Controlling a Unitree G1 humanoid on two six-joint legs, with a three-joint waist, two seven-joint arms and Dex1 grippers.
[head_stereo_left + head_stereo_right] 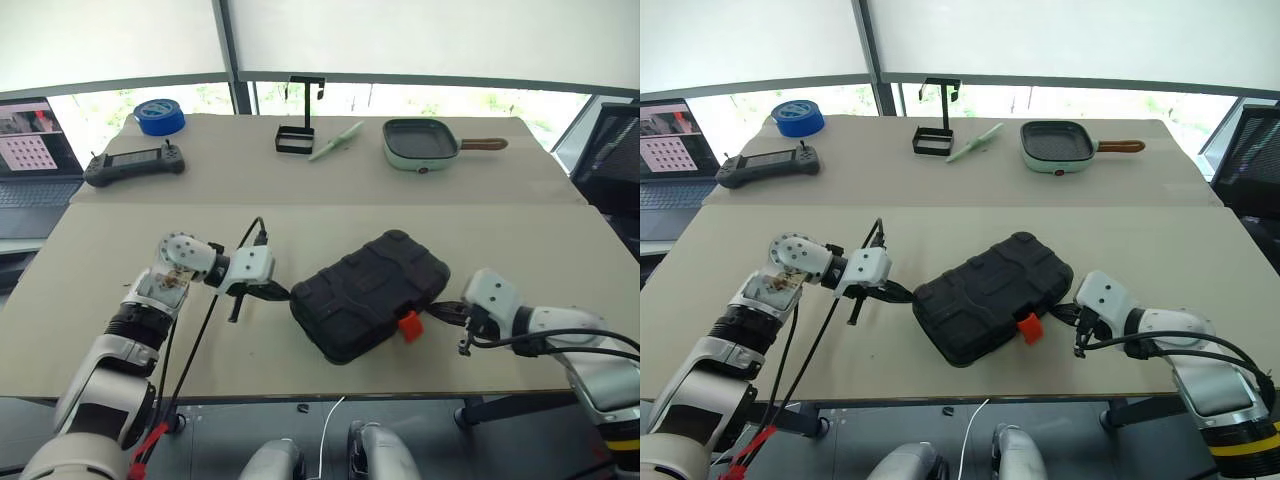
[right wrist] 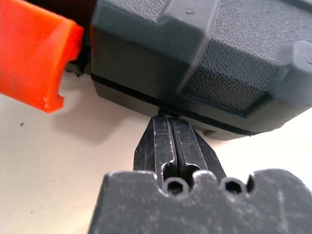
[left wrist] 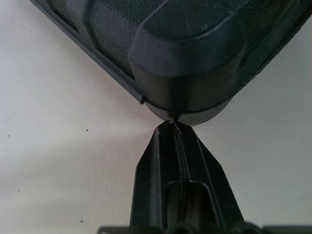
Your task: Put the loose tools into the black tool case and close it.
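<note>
Left gripper (image 1: 283,293), fingers pressed together, tip right against the case's (image 1: 370,295) left corner at frame centre. Right gripper (image 1: 443,311), also pinched closed, pokes the opposite edge, just beside the orange latch (image 1: 409,325). Case lies shut, lower centre. Controller (image 1: 133,164) and blue tape (image 1: 159,116) sit upper left.

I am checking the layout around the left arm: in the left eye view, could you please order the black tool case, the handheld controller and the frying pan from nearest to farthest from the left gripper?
1. Black tool case, at the left gripper tips.
2. Handheld controller, far table, left.
3. Frying pan, far table, right.
</note>
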